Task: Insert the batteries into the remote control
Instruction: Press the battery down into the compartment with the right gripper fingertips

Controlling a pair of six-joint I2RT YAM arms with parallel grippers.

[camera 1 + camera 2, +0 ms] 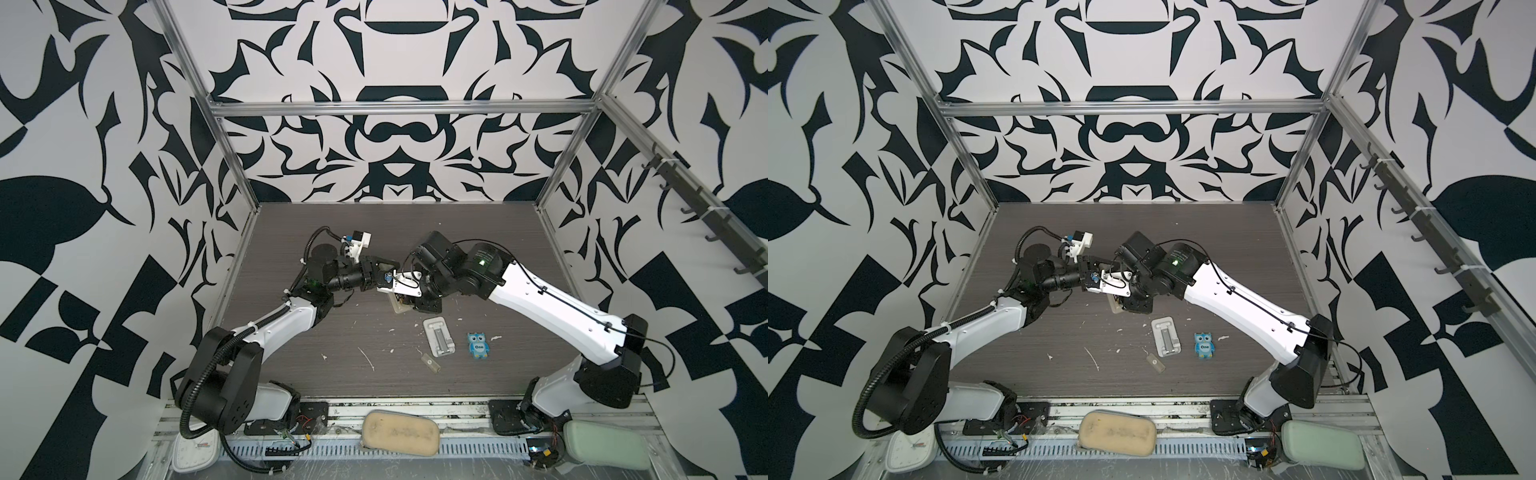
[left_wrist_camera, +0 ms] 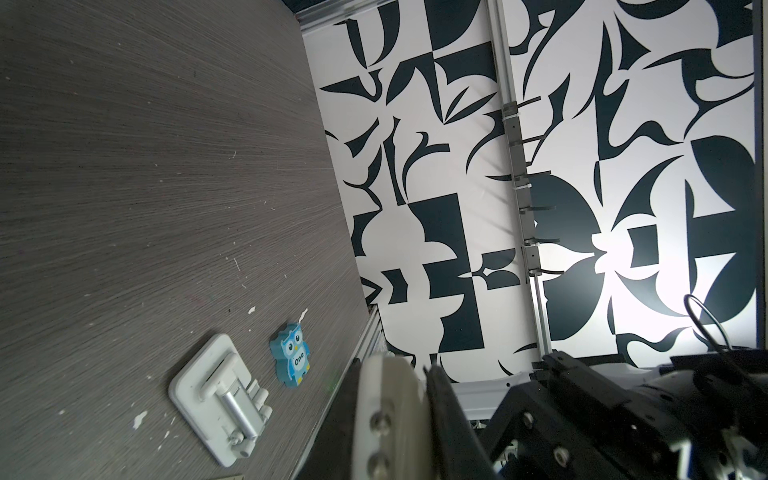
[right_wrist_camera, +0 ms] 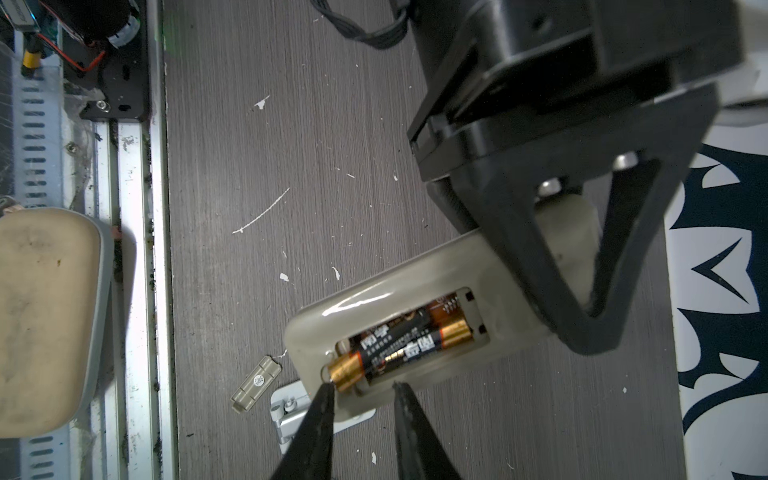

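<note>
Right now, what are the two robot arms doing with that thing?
The left gripper holds the remote control by one end, back side open. Both batteries lie in its bay. The right gripper, jaws apart, has a tip at one battery's gold end. The small cover lies on the table.

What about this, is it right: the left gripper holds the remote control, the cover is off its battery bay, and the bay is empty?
The bay is not empty. The right wrist view shows two batteries lying in it, side by side. The rest stands: the left gripper holds the remote control, and the cover is off its battery bay.
</note>
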